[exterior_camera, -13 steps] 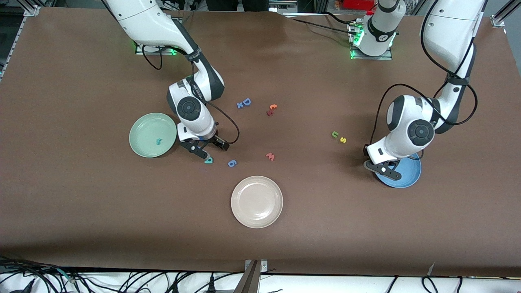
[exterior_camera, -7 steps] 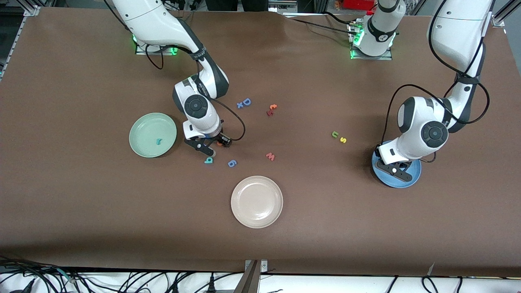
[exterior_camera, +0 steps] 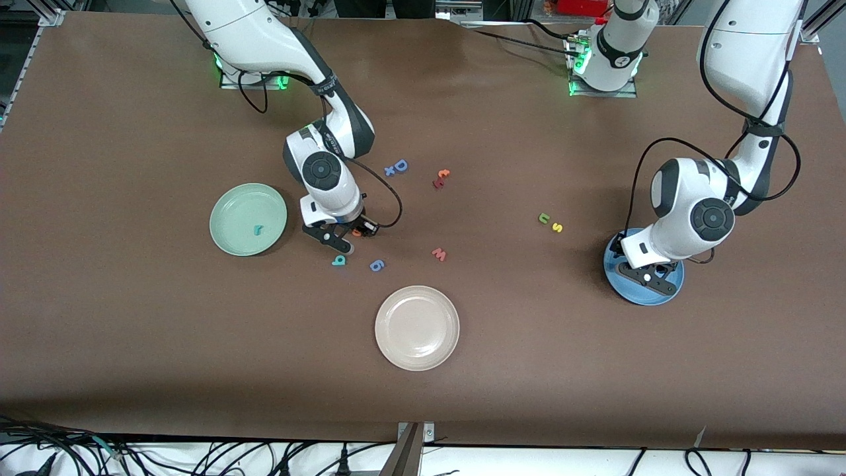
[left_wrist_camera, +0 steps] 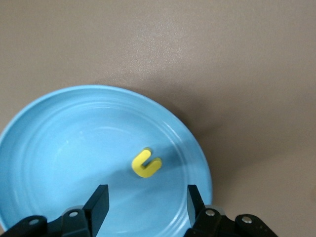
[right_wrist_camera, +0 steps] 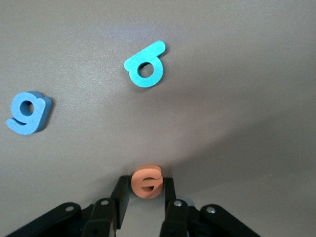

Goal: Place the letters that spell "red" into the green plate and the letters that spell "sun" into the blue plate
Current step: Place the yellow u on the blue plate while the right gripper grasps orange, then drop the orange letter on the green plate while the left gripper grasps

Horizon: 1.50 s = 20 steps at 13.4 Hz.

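1. My right hand [right_wrist_camera: 145, 205] is low over the tabletop [exterior_camera: 132, 344], with its fingers [right_wrist_camera: 120, 195] drawn narrow against both sides of the orange "e" [right_wrist_camera: 146, 181]. The letter sits between the pads; I cannot tell whether it is off the surface.
2. Just beside that hand lies the teal "d" [right_wrist_camera: 144, 69], flat on the tabletop and apart from the fingers. The blue "g" [right_wrist_camera: 27, 112] lies near it, a little more toward the left arm's end.
3. The green plate [exterior_camera: 225, 205] is beside my right hand, toward the right arm's end of the tabletop, and the teal "r" [exterior_camera: 258, 229] lies inside it.
4. My left hand [left_wrist_camera: 145, 205] hangs over the blue plate [left_wrist_camera: 44, 148] with its fingers [left_wrist_camera: 98, 202] spread wide and nothing between them. The yellow "u" [left_wrist_camera: 146, 164] lies loose in the plate under it.
5. The green "n" [exterior_camera: 543, 217] and the yellow-orange "s" [exterior_camera: 557, 227] lie on the tabletop just beside each other, near the blue plate on the side toward the right arm's end, outside it.
6. Between my two hands lie the pink-red "w" [exterior_camera: 439, 254], the beige-white plate [exterior_camera: 417, 327] nearest the front camera, the orange "t" [exterior_camera: 441, 178] and the blue "D" and "x" [exterior_camera: 396, 167].
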Tool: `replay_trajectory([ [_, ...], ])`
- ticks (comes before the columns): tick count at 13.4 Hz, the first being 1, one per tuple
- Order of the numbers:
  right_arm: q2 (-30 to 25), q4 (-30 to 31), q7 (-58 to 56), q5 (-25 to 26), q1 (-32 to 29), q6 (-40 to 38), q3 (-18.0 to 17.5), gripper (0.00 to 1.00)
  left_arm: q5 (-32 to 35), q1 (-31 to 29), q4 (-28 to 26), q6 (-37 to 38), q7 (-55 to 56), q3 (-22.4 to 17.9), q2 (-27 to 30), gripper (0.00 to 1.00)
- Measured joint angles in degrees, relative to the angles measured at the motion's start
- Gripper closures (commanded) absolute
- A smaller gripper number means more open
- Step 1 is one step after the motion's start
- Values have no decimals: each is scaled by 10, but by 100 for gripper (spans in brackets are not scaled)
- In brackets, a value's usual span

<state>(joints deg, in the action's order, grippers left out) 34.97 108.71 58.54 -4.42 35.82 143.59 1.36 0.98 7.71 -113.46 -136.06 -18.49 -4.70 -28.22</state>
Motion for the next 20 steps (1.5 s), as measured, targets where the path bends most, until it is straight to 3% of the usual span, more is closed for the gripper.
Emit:
replay_trajectory([
  [7, 0, 0, 0, 0, 0, 0, 3, 67, -1, 39, 3, 66, 179, 62, 19, 23],
  [10, 0, 0, 0, 0, 0, 0, 4, 85, -1, 42, -1, 71, 184, 64, 20, 21],
  [13, 0, -1, 0, 0, 0, 0, 4, 87, -1, 50, -19, 64, 185, 64, 41, 20],
  [17, -1, -5, -3, 1, 0, -4, 11, 87, -2, 101, -82, 16, 252, 65, 90, 19],
  [20, -13, -23, -22, 3, 0, -48, 27, 87, -2, 112, -119, -26, 262, 64, 89, 20],
])
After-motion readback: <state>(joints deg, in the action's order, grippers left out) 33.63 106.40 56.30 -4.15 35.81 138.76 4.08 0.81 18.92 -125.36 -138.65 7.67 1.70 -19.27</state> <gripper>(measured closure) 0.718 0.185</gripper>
